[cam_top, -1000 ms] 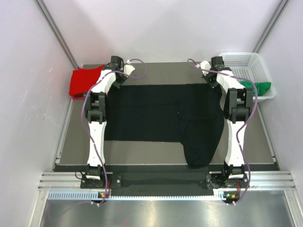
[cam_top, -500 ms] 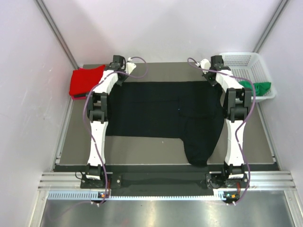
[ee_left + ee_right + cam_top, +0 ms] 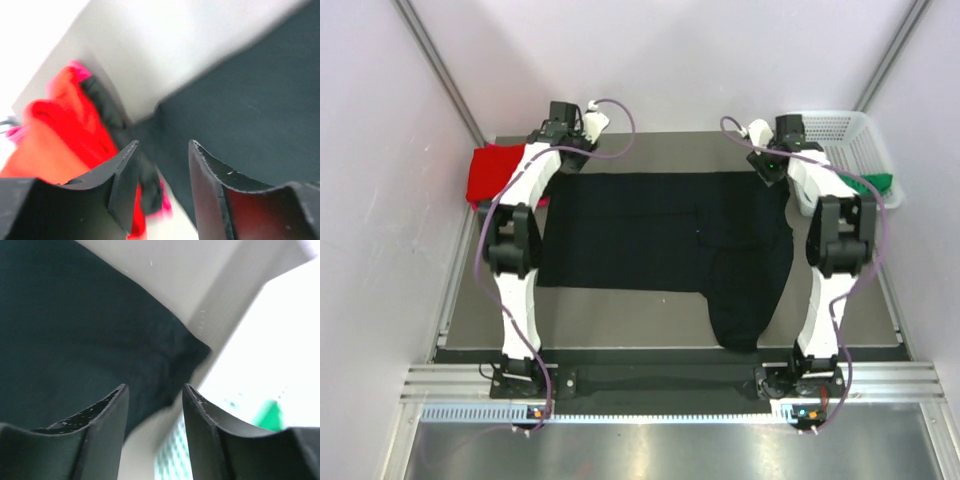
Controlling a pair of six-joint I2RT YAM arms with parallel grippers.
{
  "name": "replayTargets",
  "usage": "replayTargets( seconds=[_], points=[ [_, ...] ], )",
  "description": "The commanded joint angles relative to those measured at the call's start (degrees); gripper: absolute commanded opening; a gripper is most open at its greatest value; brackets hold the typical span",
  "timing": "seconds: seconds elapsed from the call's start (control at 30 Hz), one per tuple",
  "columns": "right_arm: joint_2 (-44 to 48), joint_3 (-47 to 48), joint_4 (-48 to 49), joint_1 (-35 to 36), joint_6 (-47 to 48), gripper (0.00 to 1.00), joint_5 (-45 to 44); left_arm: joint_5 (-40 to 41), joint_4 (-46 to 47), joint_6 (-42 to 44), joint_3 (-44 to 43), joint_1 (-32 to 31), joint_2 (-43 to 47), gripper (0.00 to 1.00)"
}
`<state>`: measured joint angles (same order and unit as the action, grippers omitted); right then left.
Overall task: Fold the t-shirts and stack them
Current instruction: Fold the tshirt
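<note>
The red t-shirt (image 3: 495,172) lies folded far left, just beside the left hand (image 3: 162,147), jaws apart and empty, which could snag it. The black t-shirt (image 3: 660,235) is spread across the middle of the worktop (image 3: 620,315), its near-right flap risking a crooked fold; the right hand (image 3: 152,390) hovers likewise apart.

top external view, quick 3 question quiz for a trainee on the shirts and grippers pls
1. True or false: the black t-shirt lies spread out on the table.
2. The green t-shirt lies: A) in the basket; B) on the black t-shirt; C) at the table's near edge.
3. Are the left gripper and right gripper open or shut?

Key: 1 true; 2 A; 3 open, nothing between the jaws.
</note>
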<state>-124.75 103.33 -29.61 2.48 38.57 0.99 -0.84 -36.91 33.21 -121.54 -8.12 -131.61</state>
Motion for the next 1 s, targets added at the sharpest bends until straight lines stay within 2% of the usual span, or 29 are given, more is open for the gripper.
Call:
replayTargets(
  seconds=[0.0,0.17,0.33,0.4,0.53,0.57,0.67,0.83,0.97],
  points=[
    [16.45,-3.73,0.7,0.86,-2.0,0.48,6.81,-3.81,6.41,1.33,8.83,-4.36,17.95,0.5],
    [27.16,-17.09,-7.55,1.3,1.32,0.49,20.24,-8.03,2.19,0.1,24.57,-5.85,31.04,0.51],
    [32.63,-31.49,-17.48,2.96,6.42,0.43,27.91,-16.36,0.87,-5.08,40.02,-5.94,41.85,0.5],
    [32.29,-33.27,-26.67,3.93,11.16,0.42,31.78,-19.71,-0.44,-7.27,43.21,-6.03,44.24,0.49],
    [34.39,-41.95,-32.09,5.42,13.99,0.44,35.74,-27.62,-1.15,-11.06,48.93,-9.36,48.2,0.54],
    [36.31,-43.37,-31.92,5.6,14.17,0.44,35.66,-28.07,-1.5,-11.32,49.37,-12.33,48.29,0.54],
    [38.52,-46.11,-33.58,6.13,14.78,0.44,37.32,-28.16,-1.24,-14.04,50.95,-14.55,47.68,0.53],
    [38.26,-47.78,-37.36,7.54,18.03,0.43,37.77,-21.32,2.35,-13.44,54.73,-14.03,48.11,0.51],
    [35.21,-47.43,-38.86,8.41,19.26,0.43,37.59,-19.82,4.21,-13.0,55.71,-11.31,47.77,0.51]
  ],
)
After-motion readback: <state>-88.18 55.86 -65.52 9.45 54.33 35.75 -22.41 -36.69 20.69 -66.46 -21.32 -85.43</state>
